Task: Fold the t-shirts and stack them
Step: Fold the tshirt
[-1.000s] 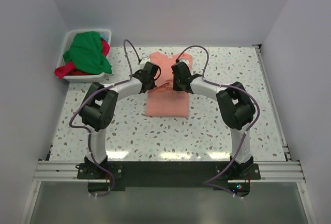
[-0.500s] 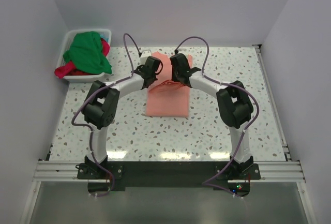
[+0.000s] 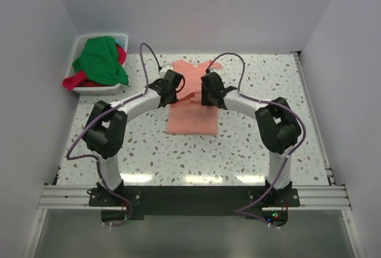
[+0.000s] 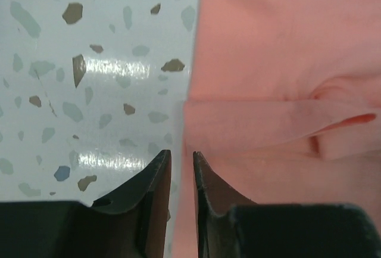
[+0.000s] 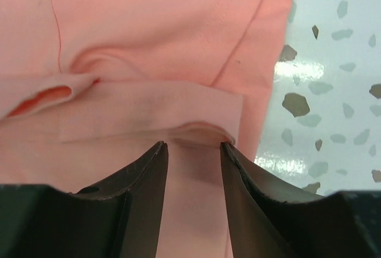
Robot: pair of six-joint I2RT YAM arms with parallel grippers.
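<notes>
A salmon-pink t-shirt (image 3: 190,115) lies partly folded at the middle of the table, its collar end toward the far side. Both grippers hover low over a raised fold across it. My left gripper (image 3: 171,86) (image 4: 181,155) stands at the shirt's left edge, its jaws a narrow gap apart with nothing pinched. At the right edge my right gripper (image 3: 209,90) (image 5: 193,145) is open wider, with the folded hem (image 5: 149,112) just ahead of its tips and cloth lying flat beneath. The green t-shirt (image 3: 102,60) and the red-magenta t-shirt (image 3: 76,81) are heaped in the tub.
A white plastic tub (image 3: 81,42) stands at the far left corner of the speckled table (image 3: 262,145). White walls close in the left, far and right sides. The arms' bases sit on the rail at the near edge.
Both grippers held a lifted fold of the pink shirt, then came back down toward the near side. Their jaws have parted and the fold now lies on the shirt.
</notes>
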